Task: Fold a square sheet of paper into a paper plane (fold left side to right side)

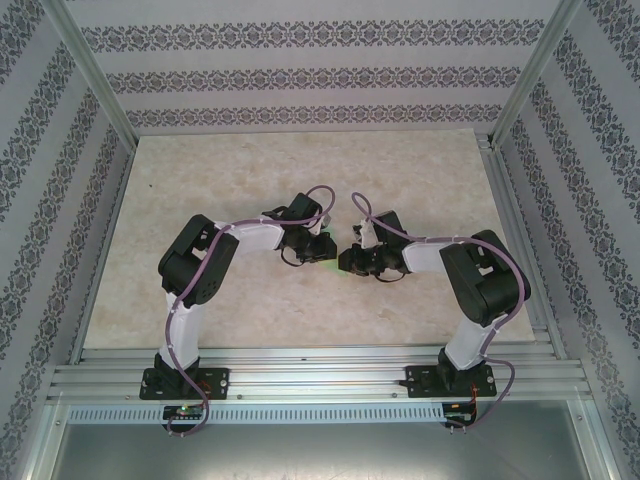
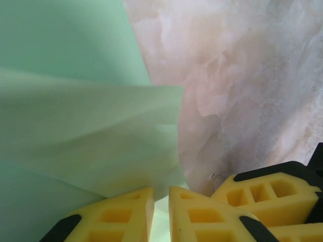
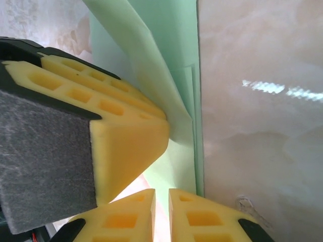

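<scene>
The mint-green sheet of paper [image 2: 65, 45] lies on the marble table, and one flap [image 2: 91, 136] is lifted off it. My left gripper [image 2: 161, 214] is shut on that flap's lower corner, with a slim gap between its yellow fingers. In the right wrist view the paper [image 3: 169, 45] shows layered folded edges along its right side. My right gripper [image 3: 161, 217] hovers over its near end, fingers almost together; I cannot tell if paper sits between them. From above, the left gripper [image 1: 328, 250] and the right gripper [image 1: 350, 262] meet tip to tip mid-table over a sliver of green paper [image 1: 336, 268].
The marble tabletop [image 1: 300, 170] stretches bare behind and beside the arms. Metal frame posts [image 1: 95, 80] and patterned walls close it in. The left gripper's finger [image 3: 121, 131] sits close to my right gripper's fingertips.
</scene>
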